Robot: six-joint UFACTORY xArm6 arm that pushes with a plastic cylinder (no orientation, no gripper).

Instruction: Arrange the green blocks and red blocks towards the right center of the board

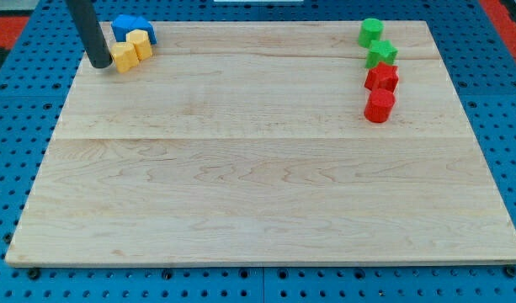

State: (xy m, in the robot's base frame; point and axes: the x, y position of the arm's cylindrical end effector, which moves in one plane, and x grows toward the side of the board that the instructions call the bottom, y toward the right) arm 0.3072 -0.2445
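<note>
At the view's upper right a column of blocks stands on the wooden board [266, 185]: a green round block [370, 32] at top, a green star block [381, 55] below it, a red star block [381, 78], then a red round block [379, 106]. They touch or nearly touch one another. My tip [98, 63] is at the view's upper left, far from them, right beside a yellow block.
At the upper left, two yellow blocks [123, 57] [140, 43] sit together, with blue blocks [131, 28] just behind them at the board's top edge. A blue perforated table [13, 126] surrounds the board.
</note>
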